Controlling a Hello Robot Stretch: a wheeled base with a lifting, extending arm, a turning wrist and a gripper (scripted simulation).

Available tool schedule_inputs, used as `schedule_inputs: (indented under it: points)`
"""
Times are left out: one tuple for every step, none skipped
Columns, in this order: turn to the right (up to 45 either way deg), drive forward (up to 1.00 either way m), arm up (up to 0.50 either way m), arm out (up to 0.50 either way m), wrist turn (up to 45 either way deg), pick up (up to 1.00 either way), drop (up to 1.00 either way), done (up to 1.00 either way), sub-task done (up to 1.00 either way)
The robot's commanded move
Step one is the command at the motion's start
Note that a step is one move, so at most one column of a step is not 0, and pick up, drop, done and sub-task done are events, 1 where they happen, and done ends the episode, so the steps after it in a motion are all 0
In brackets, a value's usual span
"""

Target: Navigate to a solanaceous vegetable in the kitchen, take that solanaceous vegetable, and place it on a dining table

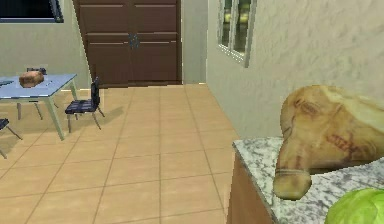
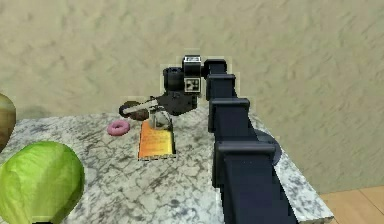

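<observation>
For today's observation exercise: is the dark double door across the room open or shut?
Shut. The double door fills its frame, both leaves meeting at the middle with no gap.

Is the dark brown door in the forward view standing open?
No, the dark brown door is closed, its two leaves meeting at the middle handles.

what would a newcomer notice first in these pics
A big brown lumpy thing sits on the granite counter at the forward view's right, a green leafy ball below it. In the arm side view the dark arm reaches over the counter toward a pink ring and an orange flat thing.
</observation>
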Motion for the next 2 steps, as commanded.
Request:
schedule_inputs:
  points:
    - [0.0,0.00,0.00,0.00,-45.0,0.00,0.00,0.00,0.00]
    - [0.0,0.00,0.00,0.00,-45.0,0.00,0.00,0.00,0.00]
